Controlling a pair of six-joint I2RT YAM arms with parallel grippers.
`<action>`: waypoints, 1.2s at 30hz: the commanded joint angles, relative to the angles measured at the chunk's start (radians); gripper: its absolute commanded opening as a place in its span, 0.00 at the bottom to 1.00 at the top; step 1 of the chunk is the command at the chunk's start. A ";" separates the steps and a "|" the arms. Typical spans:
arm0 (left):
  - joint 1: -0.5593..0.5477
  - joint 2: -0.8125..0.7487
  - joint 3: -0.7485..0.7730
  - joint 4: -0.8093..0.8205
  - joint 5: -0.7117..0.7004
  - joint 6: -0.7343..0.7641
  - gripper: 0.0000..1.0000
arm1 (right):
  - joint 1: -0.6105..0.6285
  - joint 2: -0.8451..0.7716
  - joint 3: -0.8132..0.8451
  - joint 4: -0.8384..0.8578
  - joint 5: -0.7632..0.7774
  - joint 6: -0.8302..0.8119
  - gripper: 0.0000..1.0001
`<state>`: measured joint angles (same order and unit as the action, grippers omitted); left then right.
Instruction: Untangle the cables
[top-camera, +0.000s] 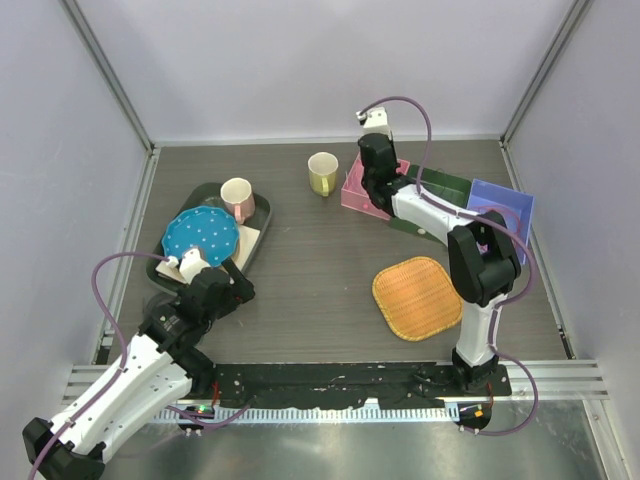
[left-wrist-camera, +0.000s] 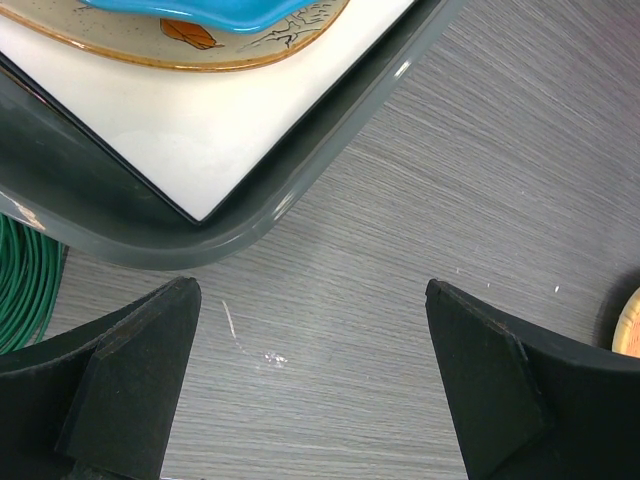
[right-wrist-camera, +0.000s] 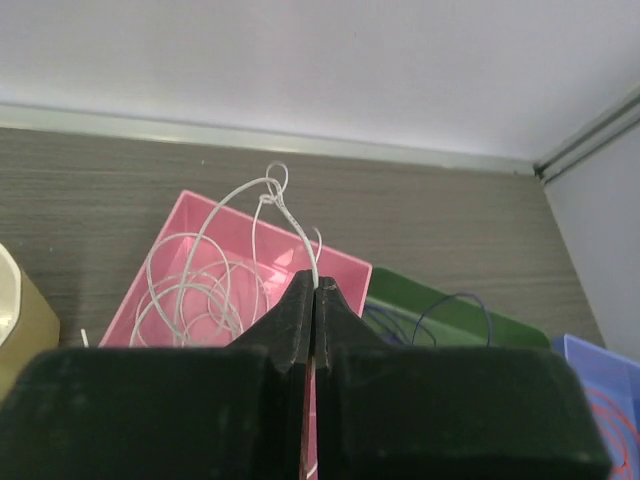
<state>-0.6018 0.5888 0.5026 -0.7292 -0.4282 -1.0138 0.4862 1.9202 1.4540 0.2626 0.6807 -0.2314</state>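
In the right wrist view my right gripper (right-wrist-camera: 316, 283) is shut on a thin white cable (right-wrist-camera: 262, 205). The cable rises from the fingertips to a small knot. From there it drops in loose loops into the pink box (right-wrist-camera: 340, 262). A dark blue cable (right-wrist-camera: 455, 300) curls in the green box (right-wrist-camera: 420, 305) to the right. An orange-red cable (right-wrist-camera: 612, 420) lies in the blue box (right-wrist-camera: 598, 362) at the far right. My left gripper (left-wrist-camera: 308, 288) is open low over bare table, just off the grey tray's (left-wrist-camera: 300, 185) corner, with nothing between its fingers.
The tray (top-camera: 255, 240) holds a blue plate (top-camera: 200, 235) and a pink mug (top-camera: 237, 197). A green coil (left-wrist-camera: 25, 290) lies left of my left fingers. A yellow-green mug (top-camera: 322, 172) stands left of the pink box (top-camera: 352, 192). A woven mat (top-camera: 416, 297) lies near the right arm.
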 joint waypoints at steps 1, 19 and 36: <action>0.000 -0.007 0.004 0.043 -0.026 0.006 1.00 | -0.012 0.016 0.003 -0.138 0.085 0.275 0.01; 0.000 0.003 0.001 0.073 0.016 0.021 1.00 | -0.069 -0.007 0.077 -0.359 -0.050 0.411 0.68; 0.000 0.029 0.016 0.094 0.046 0.035 1.00 | -0.067 -0.728 -0.558 -0.548 -0.337 0.610 0.93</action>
<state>-0.6018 0.6178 0.5026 -0.6815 -0.3740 -0.9936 0.4126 1.3281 1.0576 -0.2062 0.3748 0.2832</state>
